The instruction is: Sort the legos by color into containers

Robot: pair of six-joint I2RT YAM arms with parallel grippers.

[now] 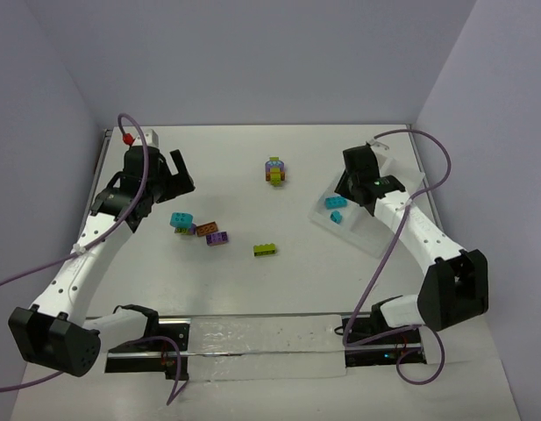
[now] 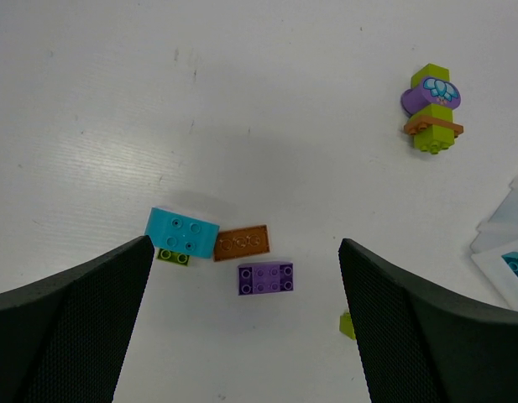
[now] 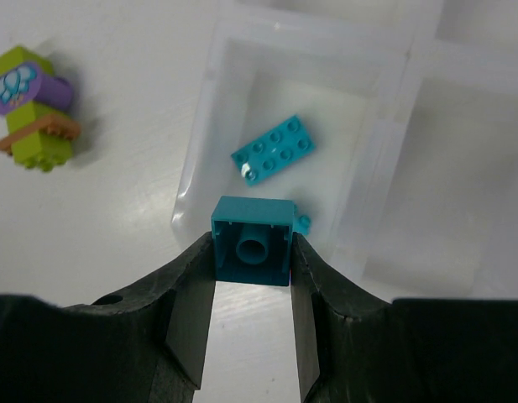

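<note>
Top view: the right end effector [image 1: 347, 200] hangs over the tray [image 1: 375, 235] at frame right.

Left wrist view: the left end effector [image 2: 242, 311] gapes, released, above loose bricks [image 2: 265, 278] at centre.

Right wrist view: it clenches a cyan brick [image 3: 252, 239] over the compartment [image 3: 326, 109] where a flat cyan brick [image 3: 274, 158] lies, likely to match colours.

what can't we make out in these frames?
Top view: the right arm covers much of the tray; its far compartments can't be counted.
Right wrist: the held cyan brick hides most of a small cyan piece behind it.
Left wrist: the loose cyan brick covers most of a lime brick; the left end effector cuts off a second lime brick.
</note>
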